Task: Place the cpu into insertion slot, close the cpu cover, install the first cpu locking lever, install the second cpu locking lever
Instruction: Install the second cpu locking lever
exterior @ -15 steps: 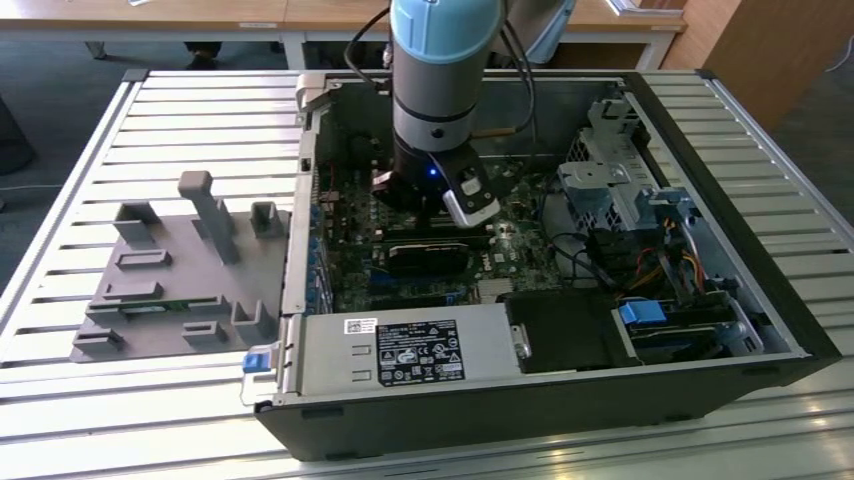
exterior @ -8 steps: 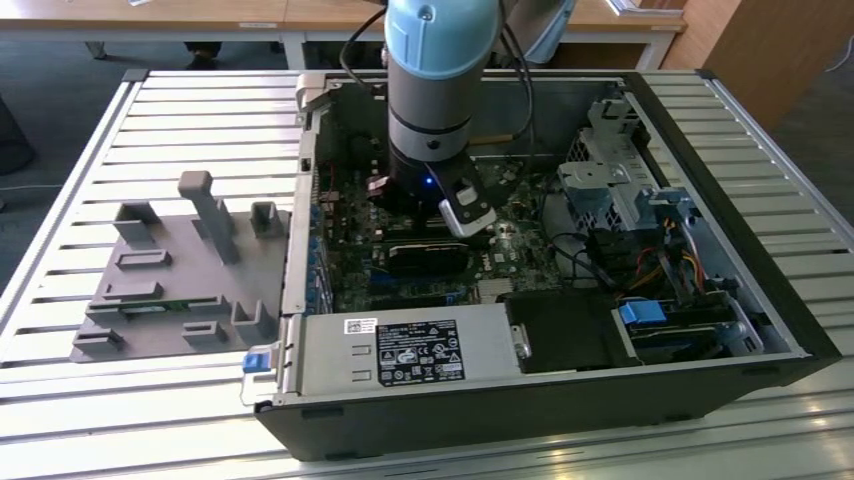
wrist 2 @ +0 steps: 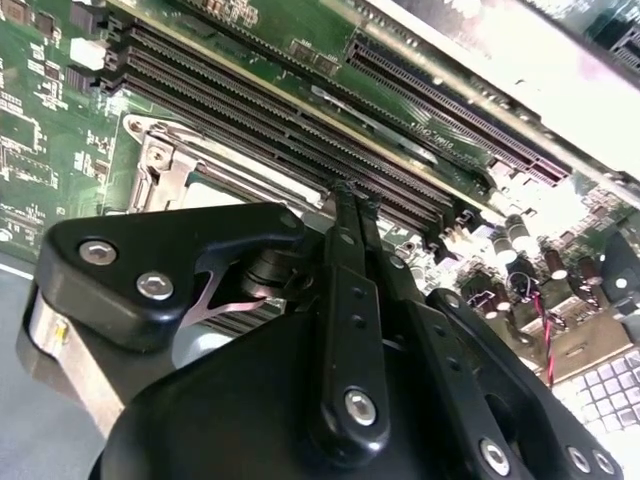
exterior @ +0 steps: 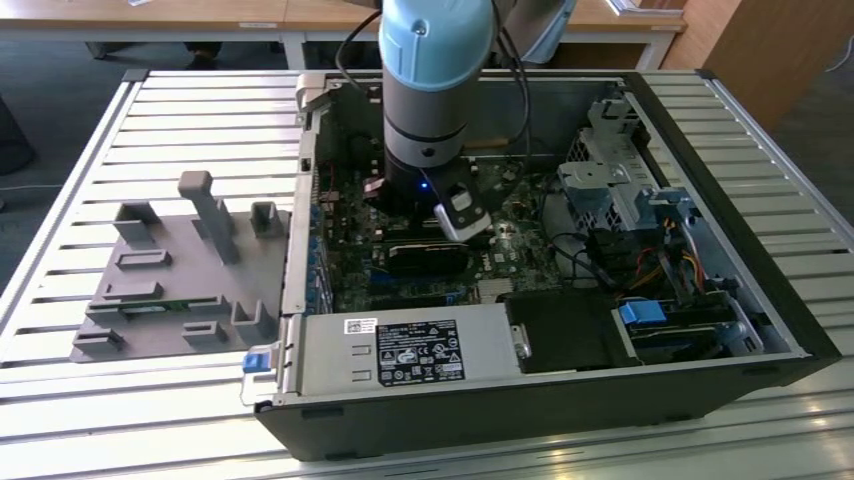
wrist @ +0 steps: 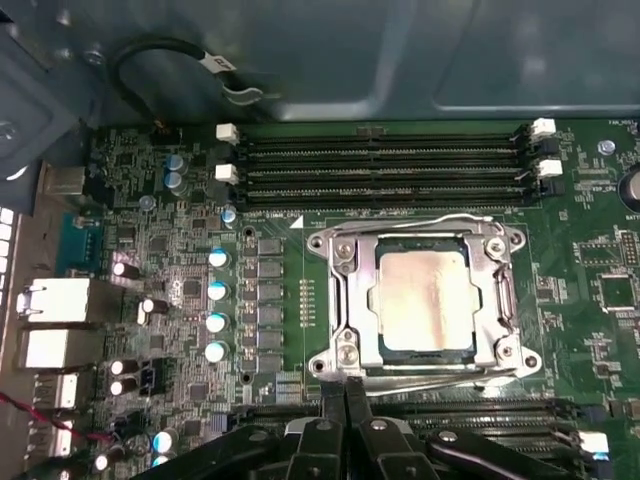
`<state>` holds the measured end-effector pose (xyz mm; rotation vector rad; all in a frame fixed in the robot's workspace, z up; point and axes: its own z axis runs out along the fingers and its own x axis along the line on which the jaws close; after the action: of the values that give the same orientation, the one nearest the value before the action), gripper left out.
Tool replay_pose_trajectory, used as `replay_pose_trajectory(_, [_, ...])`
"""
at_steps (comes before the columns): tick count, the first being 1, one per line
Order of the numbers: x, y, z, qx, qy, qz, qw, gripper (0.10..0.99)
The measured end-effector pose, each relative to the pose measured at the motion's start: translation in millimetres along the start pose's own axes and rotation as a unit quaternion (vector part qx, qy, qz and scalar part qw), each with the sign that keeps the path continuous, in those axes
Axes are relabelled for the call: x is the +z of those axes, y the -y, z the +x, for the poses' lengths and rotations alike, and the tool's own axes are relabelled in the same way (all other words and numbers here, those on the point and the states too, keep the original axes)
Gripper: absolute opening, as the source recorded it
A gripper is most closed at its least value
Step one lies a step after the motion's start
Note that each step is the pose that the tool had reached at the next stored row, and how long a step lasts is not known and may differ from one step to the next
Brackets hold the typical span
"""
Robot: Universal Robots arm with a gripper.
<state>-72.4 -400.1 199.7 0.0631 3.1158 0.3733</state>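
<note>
In the first wrist view the cpu (wrist: 425,300) lies flat in the insertion slot (wrist: 508,300), its pale silver face showing through the window of the cpu cover (wrist: 345,290). The cover lies down over it. One thin wire lever (wrist: 440,216) runs along the socket side nearest the memory slots, and another (wrist: 430,379) runs along the opposite side. My gripper (wrist: 343,388) is shut, with nothing seen between the fingertips, and its tip is right at that second lever. In the second wrist view the shut gripper (wrist 2: 350,192) points down beside the cover's corner (wrist 2: 160,165).
The arm (exterior: 424,90) reaches down into the open computer case (exterior: 721,300). Black memory slots (wrist: 385,160) border the socket on two sides. A white-labelled grey box (exterior: 400,350) sits at the case front. A grey fixture plate (exterior: 174,270) lies at the exterior view's left.
</note>
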Motion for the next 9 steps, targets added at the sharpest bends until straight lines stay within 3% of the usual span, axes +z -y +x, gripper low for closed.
replay_pose_trajectory(6, [3.5, 1.1, 2.0, 0.0, -0.0005, -0.0129, 0.9999, 0.153])
replay_pose_trajectory(9, [5.4, 1.5, 2.5, 0.0, -0.0006, -0.0166, 0.9999, 0.153])
